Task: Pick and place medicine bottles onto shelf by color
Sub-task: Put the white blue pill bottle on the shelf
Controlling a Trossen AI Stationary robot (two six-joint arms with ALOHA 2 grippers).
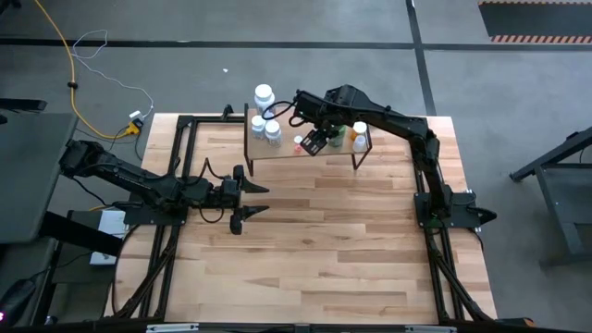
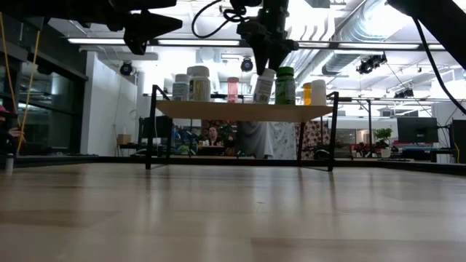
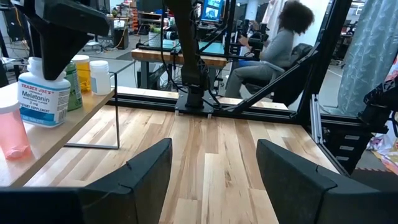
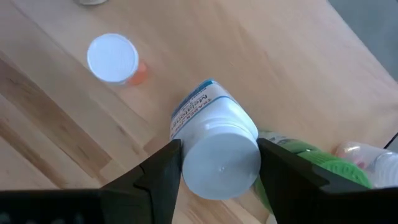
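The light-wood shelf (image 1: 319,151) stands at the table's far side on black legs. At its left end stand three white bottles (image 1: 264,95). A pink bottle (image 2: 233,89) stands near the middle. A green bottle (image 2: 285,85), an orange one (image 2: 306,93) and a white one (image 2: 318,92) stand toward the right end. My right gripper (image 1: 314,141) is over the shelf, shut on a white melatonin bottle (image 2: 263,86) between the pink and green ones. My left gripper (image 1: 250,198) is open and empty above the table, left of centre. My right gripper pinches the white melatonin bottle at its white cap (image 4: 221,163), one finger (image 4: 168,168) on each side. The fingers come from above, pointing down. The bottle is tilted, its top leaning toward the green bottle and its lower end (image 2: 258,100) at the shelf board.
The green bottle (image 4: 298,163) is close beside the held one, and the pink bottle (image 4: 113,59) stands a little way off on the other side. Bare tabletop (image 1: 333,250) lies in front of the shelf. A person (image 3: 273,43) sits beyond the table.
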